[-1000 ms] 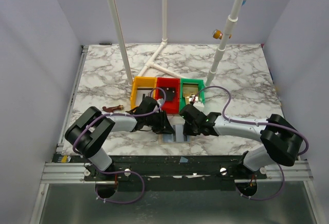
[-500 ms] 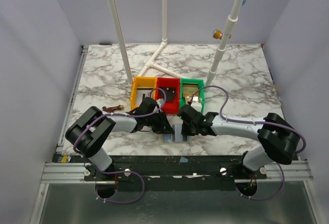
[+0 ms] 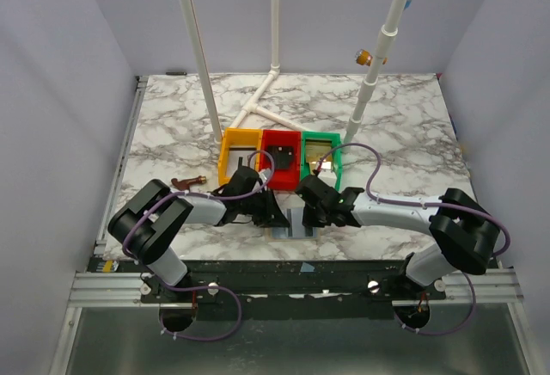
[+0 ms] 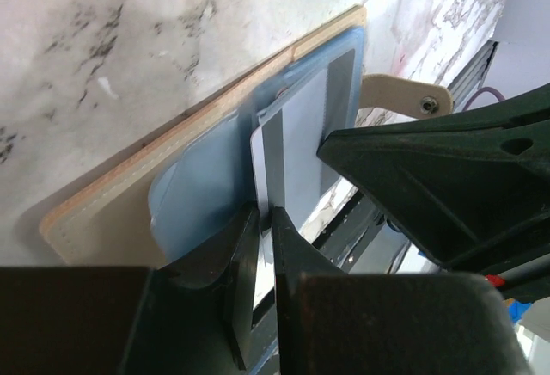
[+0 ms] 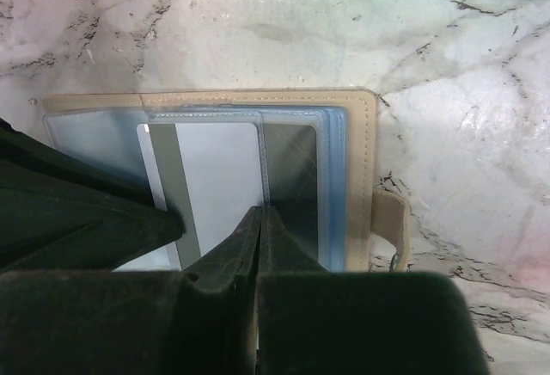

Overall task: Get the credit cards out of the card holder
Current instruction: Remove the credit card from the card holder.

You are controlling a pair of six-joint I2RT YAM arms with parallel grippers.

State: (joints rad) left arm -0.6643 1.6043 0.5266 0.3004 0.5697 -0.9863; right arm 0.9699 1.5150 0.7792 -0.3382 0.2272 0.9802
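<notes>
The card holder (image 3: 297, 224) lies open on the marble near the front edge, tan outside (image 5: 361, 177) with pale blue sleeves (image 4: 198, 186). A white credit card with a grey stripe (image 5: 215, 169) sticks partly out of a sleeve. My left gripper (image 4: 266, 220) is shut on that card's (image 4: 296, 134) near edge. It sits over the left part of the holder in the top view (image 3: 276, 216). My right gripper (image 5: 260, 213) is shut, its tips resting on the sleeve at the card's right edge, over the right part of the holder (image 3: 310, 215). A gold-tan card (image 3: 320, 148) lies in the green tray.
Yellow (image 3: 225, 156), red (image 3: 269, 138) and green (image 3: 338, 162) trays stand in a row just behind the grippers; the red one holds a chunky black object (image 3: 282, 162). A small brown item (image 3: 187, 182) lies to the left. White pipes (image 3: 266, 100) cross the back.
Both grippers have barely moved; the right one stayed shut. The left has closed on the card.
</notes>
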